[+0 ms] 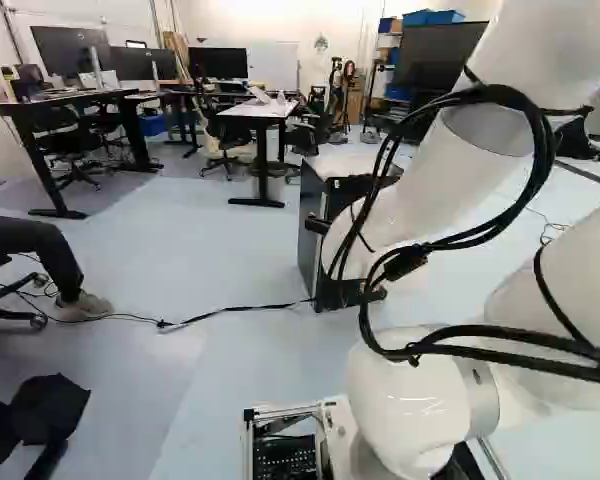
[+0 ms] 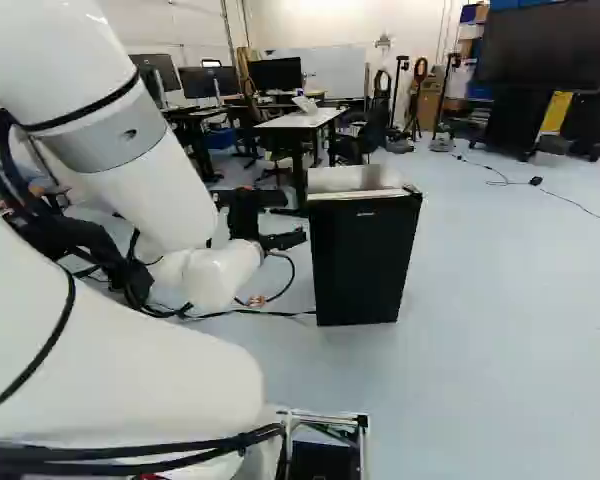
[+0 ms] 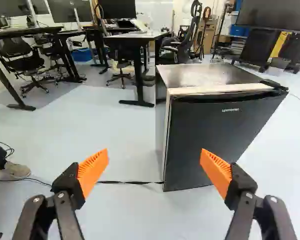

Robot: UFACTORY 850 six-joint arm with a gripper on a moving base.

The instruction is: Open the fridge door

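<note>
The small, box-shaped black fridge [image 2: 364,262] stands on the smooth pale blue-grey floor [image 3: 125,130], right of the middle in the right base view and ahead of the gripper [image 2: 296,218] in the wrist view. Its single flat, dark door [image 3: 210,137] lies against the cabinet. A pale strip [image 3: 220,89] shows along the door's top and one upright side; the top panel [image 3: 200,74] is grey and slightly shiny. One small black fitting [image 3: 273,84] sits at a top corner of the door.

The gripper's two black fingers stand wide apart, each with one ridged orange pad [image 3: 92,172]. Both are apart from the fridge, whose near lower corner shows between them, further ahead.

One black cable [image 1: 230,311] runs across the floor to the fridge's foot. In the left base view, the thick, glossy white arm [image 1: 420,200], with looping black cables [image 1: 552,140], hides part of the fridge.

Beyond stand one white-topped table [image 1: 258,109] with black legs, at least two black office chairs [image 3: 22,57], three dark monitors [image 1: 218,64] on desks, and one large dark screen [image 2: 547,45] on a stand.
</note>
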